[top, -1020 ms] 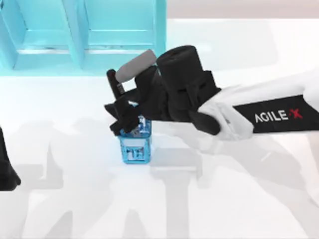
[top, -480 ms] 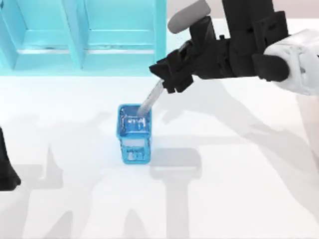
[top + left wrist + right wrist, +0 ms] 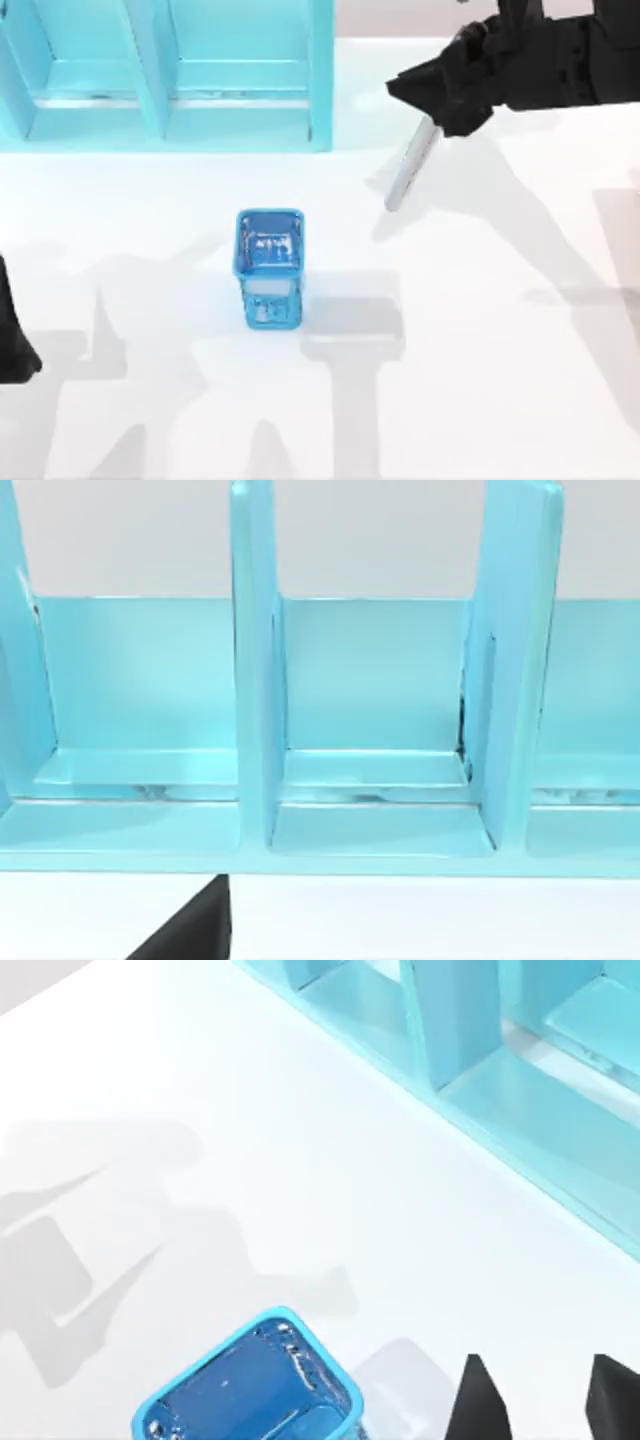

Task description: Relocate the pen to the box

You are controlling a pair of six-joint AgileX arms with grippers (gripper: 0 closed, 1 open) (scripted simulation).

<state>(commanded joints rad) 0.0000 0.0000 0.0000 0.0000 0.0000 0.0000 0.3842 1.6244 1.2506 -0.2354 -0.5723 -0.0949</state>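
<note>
Spanning the far left of the white table [image 3: 450, 380], the light-blue box [image 3: 170, 75] with its upright dividers is seen open toward the front, and its compartments are shown bare in the left wrist view. The right arm's gripper [image 3: 440, 105] is held high at the far right, closed on the capped end of the pen [image 3: 408, 170], whose silver barrel is hung slanting down over bare table, well apart from the blue mesh cup [image 3: 268, 265] and just right of the box. A swinging barrel could be knocked against the box's end wall or a divider, and the pen could be twisted loose. The left gripper [image 3: 12, 335] is parked at the left edge; its opening cannot be told.
</note>
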